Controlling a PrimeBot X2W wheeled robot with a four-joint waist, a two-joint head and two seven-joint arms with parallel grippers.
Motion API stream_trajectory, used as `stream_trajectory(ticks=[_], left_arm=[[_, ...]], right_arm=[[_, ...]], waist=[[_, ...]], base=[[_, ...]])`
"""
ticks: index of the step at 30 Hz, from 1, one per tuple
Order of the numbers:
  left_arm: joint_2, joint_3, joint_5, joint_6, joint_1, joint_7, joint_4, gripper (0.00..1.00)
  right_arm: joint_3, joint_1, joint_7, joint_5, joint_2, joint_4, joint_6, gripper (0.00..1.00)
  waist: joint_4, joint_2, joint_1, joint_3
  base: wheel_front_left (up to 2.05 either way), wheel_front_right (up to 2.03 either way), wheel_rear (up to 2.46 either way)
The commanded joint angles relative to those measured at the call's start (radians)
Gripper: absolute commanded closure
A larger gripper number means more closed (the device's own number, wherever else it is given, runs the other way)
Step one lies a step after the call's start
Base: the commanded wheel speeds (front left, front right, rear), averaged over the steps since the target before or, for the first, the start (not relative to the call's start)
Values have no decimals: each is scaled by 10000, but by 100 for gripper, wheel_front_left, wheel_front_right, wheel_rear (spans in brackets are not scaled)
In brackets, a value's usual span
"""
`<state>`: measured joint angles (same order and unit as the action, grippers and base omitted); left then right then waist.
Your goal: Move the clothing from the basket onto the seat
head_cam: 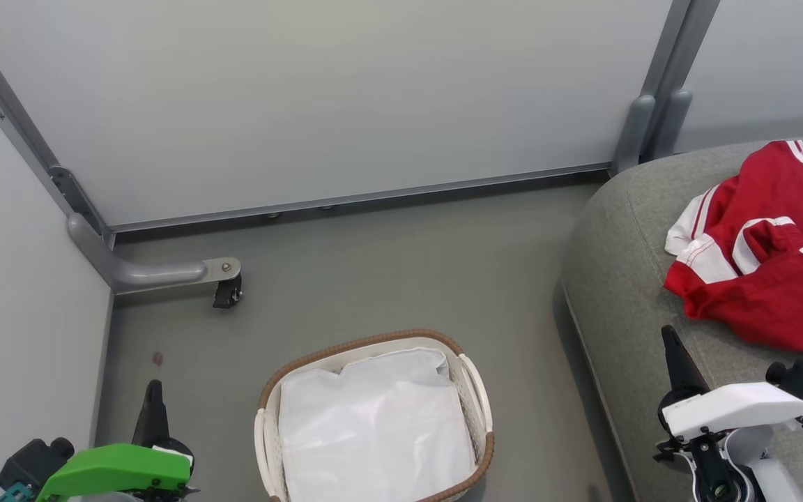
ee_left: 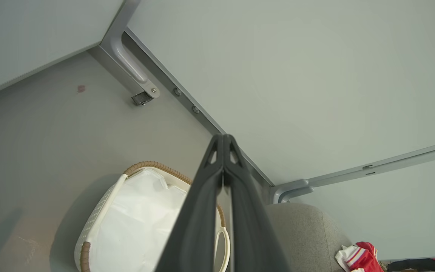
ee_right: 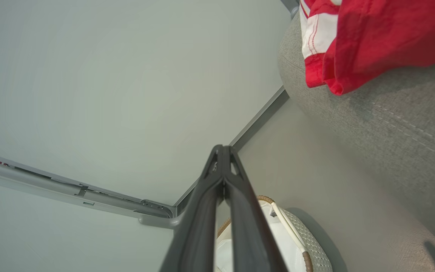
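Two end effectors are closed, and both are empty. The left end effector (head_cam: 155, 388) hangs low at the robot's left, over the floor (head_cam: 408, 265) and beside the basket (head_cam: 360, 344). In its own wrist view the two dark fingers are pressed together up to the tip, with nothing between them. The right end effector (head_cam: 668, 335) hangs over the front part of the seat (head_cam: 617, 279). Its fingers are also pressed together, and it is near the clothing (head_cam: 757, 279) but apart from it.

The clothing lies on the seat as a crumpled red heap with white stripe trim. Part of it goes beyond the right edge of the head view. The basket stands on the floor near the seat's rounded corner. Inside it I see the white liner (head_cam: 373, 425) and no red fabric. The liner has some folds, so I cannot fully exclude a small piece under it.

My judgement is that the moving step is finished, or very close to it, and that the step in hand is a last check. The next move, if any, calls for a careful look into the basket. If something is found, one end effector must open wide above it before going down, and it should take the garment and not the liner.
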<state>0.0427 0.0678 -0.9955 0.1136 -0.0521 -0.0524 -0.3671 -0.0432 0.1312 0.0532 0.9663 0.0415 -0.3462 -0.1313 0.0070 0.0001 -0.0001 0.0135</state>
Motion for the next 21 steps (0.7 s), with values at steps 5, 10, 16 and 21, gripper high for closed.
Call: stream_trajectory(ticks=[5, 10, 16, 21], left_arm=[[68, 95, -706, 52, -292, 183, 247, 100], [72, 131, -1222, 69, -334, 328, 345, 100], [77, 171, -1814, 86, -374, 489, 445, 100], [81, 201, -2289, 103, -385, 619, 538, 100]], right_arm=[[-105, -34, -189, 767, 70, 235, 5, 100], [-163, -57, -330, 1292, 74, 313, 5, 100], [-233, -84, -488, 1908, 78, 403, 5, 100], [-286, -97, -623, 2405, 82, 476, 6, 100]], waist=[[-5, -1, 1, -7], [-9, -1, 1, -14], [-15, -1, 1, -23], [-20, -1, 1, -30]], base=[[0, 0, 0], [0, 0, 0], [0, 0, 0], [0, 0, 0]])
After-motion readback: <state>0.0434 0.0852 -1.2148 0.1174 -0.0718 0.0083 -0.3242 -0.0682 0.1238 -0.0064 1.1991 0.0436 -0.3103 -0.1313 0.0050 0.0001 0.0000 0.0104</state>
